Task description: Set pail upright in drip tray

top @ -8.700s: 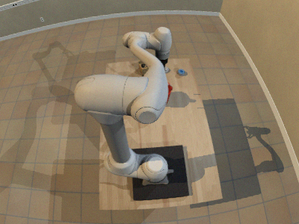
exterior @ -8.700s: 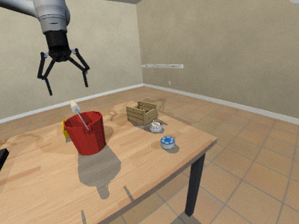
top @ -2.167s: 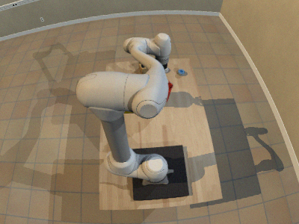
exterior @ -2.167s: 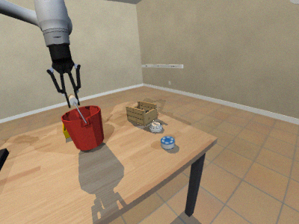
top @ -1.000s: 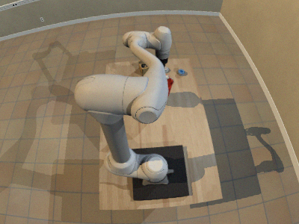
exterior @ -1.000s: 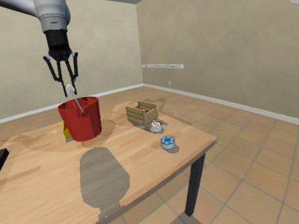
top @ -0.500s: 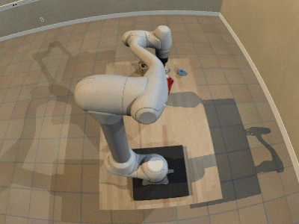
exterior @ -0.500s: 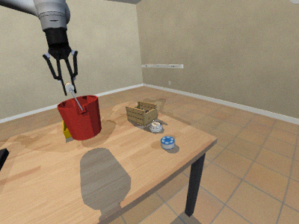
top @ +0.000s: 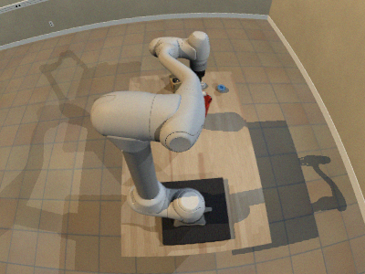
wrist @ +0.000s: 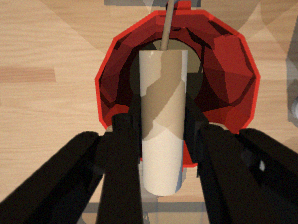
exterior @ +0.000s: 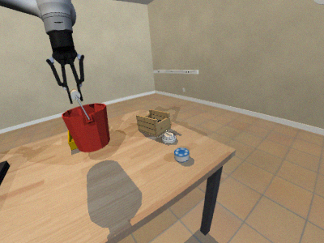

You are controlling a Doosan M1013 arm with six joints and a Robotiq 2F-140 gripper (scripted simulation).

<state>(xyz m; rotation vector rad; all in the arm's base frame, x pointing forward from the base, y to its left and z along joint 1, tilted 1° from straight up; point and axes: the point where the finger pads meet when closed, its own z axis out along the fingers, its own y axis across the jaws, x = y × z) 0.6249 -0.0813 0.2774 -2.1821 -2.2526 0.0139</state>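
The red pail (exterior: 87, 127) hangs by its wire bail a little above the wooden table, slightly tilted. It also shows in the wrist view (wrist: 180, 85) and, mostly hidden by the arm, in the overhead view (top: 208, 101). My gripper (exterior: 74, 95) is shut on the cream handle grip (wrist: 162, 125) of the bail, straight above the pail's open mouth. I cannot make out a drip tray for certain in any view. Grey patches show at the wrist view's right edge (wrist: 292, 90) and bottom edge.
A wooden crate (exterior: 153, 121), a white round object (exterior: 168, 138) and a blue round object (exterior: 181, 154) sit to the right of the pail. A yellow block (exterior: 72, 144) stands behind it. The table's edge is near the blue object. A black base mat (top: 196, 211) holds the arm.
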